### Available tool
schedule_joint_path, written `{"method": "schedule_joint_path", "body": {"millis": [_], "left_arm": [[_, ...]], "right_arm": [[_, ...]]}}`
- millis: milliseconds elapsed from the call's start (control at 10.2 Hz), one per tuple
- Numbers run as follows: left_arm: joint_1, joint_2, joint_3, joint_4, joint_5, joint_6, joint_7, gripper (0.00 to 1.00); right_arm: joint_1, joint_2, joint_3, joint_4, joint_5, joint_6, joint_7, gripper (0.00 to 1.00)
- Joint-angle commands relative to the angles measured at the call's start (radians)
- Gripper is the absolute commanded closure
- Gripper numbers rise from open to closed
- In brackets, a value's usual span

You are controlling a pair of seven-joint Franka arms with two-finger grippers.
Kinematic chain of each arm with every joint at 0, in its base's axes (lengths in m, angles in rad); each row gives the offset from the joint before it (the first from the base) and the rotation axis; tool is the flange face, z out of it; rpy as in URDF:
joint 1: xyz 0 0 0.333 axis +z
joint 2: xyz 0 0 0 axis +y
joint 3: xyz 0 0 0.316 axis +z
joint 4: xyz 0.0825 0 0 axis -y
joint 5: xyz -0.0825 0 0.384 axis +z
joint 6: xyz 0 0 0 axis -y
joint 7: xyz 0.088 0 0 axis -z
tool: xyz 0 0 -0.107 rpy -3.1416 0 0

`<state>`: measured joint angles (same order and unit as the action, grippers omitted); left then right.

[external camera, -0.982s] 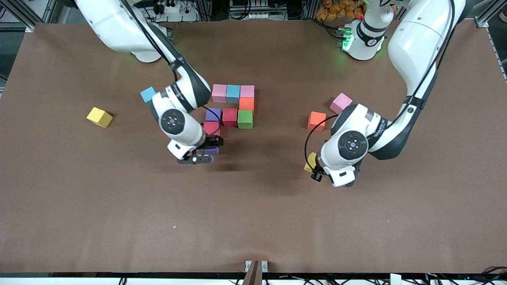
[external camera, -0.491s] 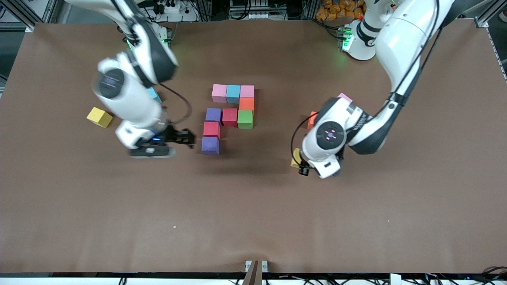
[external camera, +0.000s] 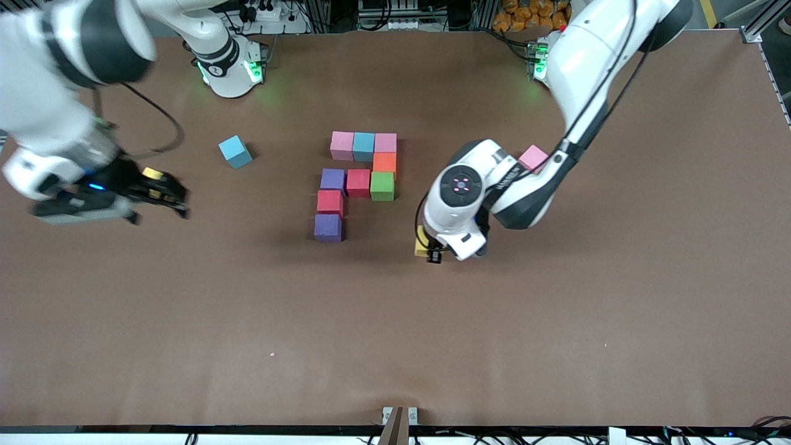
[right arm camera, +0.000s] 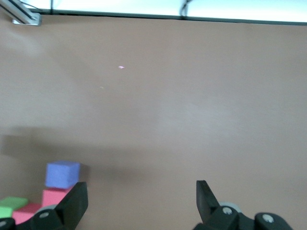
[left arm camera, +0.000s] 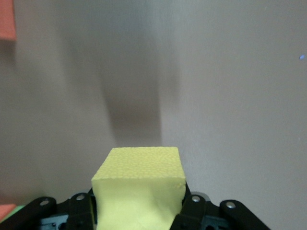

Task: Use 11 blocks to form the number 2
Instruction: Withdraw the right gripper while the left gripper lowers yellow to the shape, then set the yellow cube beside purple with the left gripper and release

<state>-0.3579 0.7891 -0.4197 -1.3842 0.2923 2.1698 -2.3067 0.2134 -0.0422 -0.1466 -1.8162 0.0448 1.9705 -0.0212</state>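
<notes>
The unfinished number 2 (external camera: 357,184) sits mid-table – nine touching blocks, its single-block end nearest the front camera. Two loose blocks lie toward the right arm's end; another (external camera: 534,157), apparently partly hidden, toward the left arm's end.

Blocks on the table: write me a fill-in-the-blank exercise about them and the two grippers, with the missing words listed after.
1. The left gripper is shut on a ____ block.
2. The right gripper has its jaws ____.
3. The row of the number 2 farthest from the front camera has a ____ block between two pink ones.
4. The block of the figure nearest the front camera is ____.

Missing words: yellow; open; light blue; purple
</notes>
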Motion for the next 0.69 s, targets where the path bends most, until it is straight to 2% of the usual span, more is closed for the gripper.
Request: {"method": "schedule_joint_path", "body": {"millis": [0, 196, 589], "left_arm": [[-0.122, 0.045, 0.088, 0.056, -0.021, 0.069, -0.109, 0.79], [-0.173, 0.091, 0.102, 0.103, -0.021, 0.077, -0.152, 0.79], [-0.23, 0.151, 0.102, 0.169, -0.021, 0.126, -0.178, 0.79]], "right_arm": [[0.003, -0.01, -0.089, 0.082, -0.02, -0.129, -0.069, 0.0], [-0.015, 0.005, -0.097, 0.124, -0.016, -0.168, -0.066, 0.0], [-0.008, 0.018, -0.096, 0.13, -0.002, -0.17, -0.057, 0.0]]}}
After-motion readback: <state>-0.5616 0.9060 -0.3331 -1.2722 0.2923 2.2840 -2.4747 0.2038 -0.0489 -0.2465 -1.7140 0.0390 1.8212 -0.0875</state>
